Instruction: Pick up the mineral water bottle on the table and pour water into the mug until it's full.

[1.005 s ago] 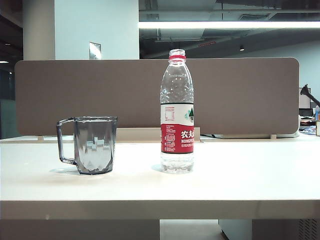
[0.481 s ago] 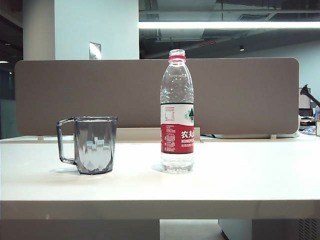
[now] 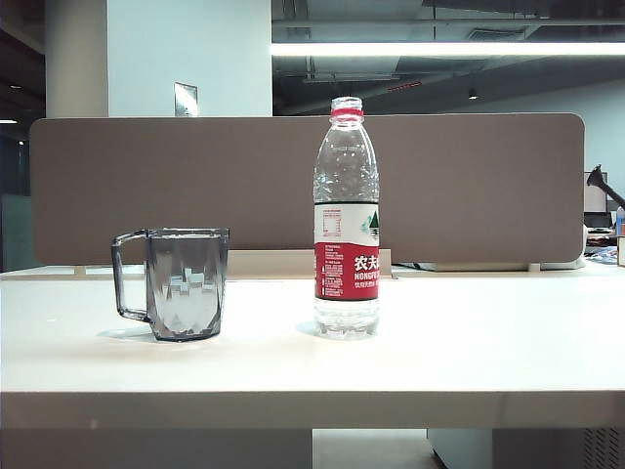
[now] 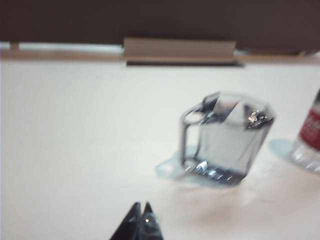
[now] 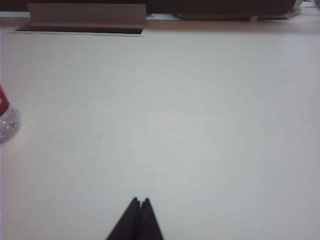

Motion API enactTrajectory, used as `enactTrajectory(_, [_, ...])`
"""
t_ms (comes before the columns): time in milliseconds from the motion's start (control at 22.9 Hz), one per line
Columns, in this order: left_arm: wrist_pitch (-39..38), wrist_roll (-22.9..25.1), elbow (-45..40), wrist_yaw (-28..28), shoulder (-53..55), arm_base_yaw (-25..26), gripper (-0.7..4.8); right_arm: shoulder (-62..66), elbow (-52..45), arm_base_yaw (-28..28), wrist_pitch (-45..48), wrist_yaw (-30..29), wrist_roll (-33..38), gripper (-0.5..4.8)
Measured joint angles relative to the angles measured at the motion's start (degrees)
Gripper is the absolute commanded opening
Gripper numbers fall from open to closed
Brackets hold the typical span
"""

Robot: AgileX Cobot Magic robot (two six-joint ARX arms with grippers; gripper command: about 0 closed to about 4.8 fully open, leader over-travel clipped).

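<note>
Bottle [image 3: 346, 225] and mug [image 3: 176, 283] upright, apart on table [image 3: 469, 342]. Left gripper [image 4: 141, 210] and right gripper [image 5: 139, 202]: fingers closed, empty, over table.

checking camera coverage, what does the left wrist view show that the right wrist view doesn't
Only the left wrist view shows the mug and the left gripper, fingers together, well short of it. Only the right wrist view shows the right gripper, also shut, over bare table. Both catch an edge of the mineral water bottle, the white tabletop and the brown divider behind.
</note>
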Motion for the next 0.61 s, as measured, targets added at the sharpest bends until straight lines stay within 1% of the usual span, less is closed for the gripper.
enactTrajectory(219, [-4.44,0.42,0.00,-0.17,0.02,3.45,-0.05,0.00,0.00,0.00,0.00,0.00,0.00,-0.05])
enactTrajectory(306, [-4.48,0.57,0.02,-0.22,0.00,4.83,-0.05,0.00,0.00,0.00,0.00,0.00,0.00,-0.05])
enactTrajectory(612, [-4.48,1.92,0.02,-0.13,0.00,4.85,-0.05,0.00,0.00,0.00,0.00,0.00,0.00,-0.05])
